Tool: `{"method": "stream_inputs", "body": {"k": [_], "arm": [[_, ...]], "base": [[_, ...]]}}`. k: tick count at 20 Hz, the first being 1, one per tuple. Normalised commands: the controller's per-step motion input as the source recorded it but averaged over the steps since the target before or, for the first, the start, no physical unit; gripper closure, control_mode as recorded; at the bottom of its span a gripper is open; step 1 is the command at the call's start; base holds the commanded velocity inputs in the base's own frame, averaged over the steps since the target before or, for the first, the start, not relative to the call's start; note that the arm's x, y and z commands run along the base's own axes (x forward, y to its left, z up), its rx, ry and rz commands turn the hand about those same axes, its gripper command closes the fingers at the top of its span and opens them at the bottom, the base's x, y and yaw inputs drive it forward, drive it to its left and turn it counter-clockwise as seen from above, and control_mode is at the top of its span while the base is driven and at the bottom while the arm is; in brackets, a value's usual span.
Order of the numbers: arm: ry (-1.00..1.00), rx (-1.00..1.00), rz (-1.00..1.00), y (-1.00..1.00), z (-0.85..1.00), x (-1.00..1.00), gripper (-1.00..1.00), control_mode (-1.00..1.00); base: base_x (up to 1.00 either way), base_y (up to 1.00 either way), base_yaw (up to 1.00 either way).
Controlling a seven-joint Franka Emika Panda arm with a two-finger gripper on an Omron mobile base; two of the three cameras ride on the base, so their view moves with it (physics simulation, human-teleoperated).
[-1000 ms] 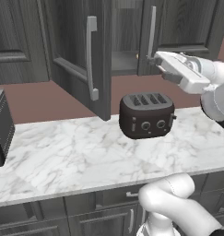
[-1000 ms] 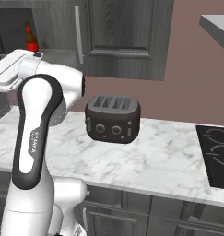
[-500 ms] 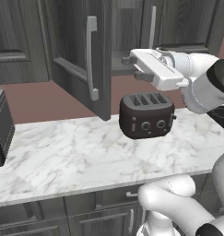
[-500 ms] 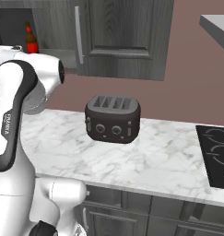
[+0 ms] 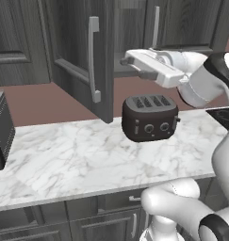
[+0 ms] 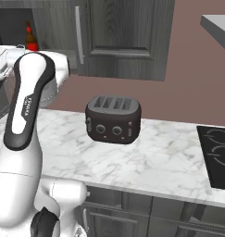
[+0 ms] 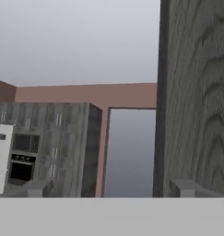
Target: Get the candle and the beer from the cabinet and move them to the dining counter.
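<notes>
**Cabinet open, nothing collected yet**

I see the gripper [image 5: 126, 60] with jaws spread wide and empty beside the open cabinet [image 5: 83, 56] door. The beer [image 6: 30, 38] stands inside on its shelf; both items remain to be fetched.

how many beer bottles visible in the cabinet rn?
1. The beer stands in the open cabinet at the upper left of the right base view, above the arm's shoulder. Its lower body is cut off by the arm, and more could sit behind it.
</notes>
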Motion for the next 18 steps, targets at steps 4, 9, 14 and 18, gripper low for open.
{"method": "stream_inputs", "body": {"k": [4,9,14,18], "arm": [[0.0,0.0,0.21,-0.02,-0.01,0.35,-1.0,-1.0],[0.0,0.0,0.08,0.01,-0.03,0.35,-1.0,-1.0],[0.0,-0.01,0.0,0.08,-0.05,0.31,-1.0,-1.0],[0.0,-0.04,-0.03,0.34,-0.11,0.25,-1.0,-1.0]], "base": [[0.0,0.0,0.0],[0.0,0.0,0.0],[0.0,0.0,0.0],[0.0,0.0,0.0]]}}
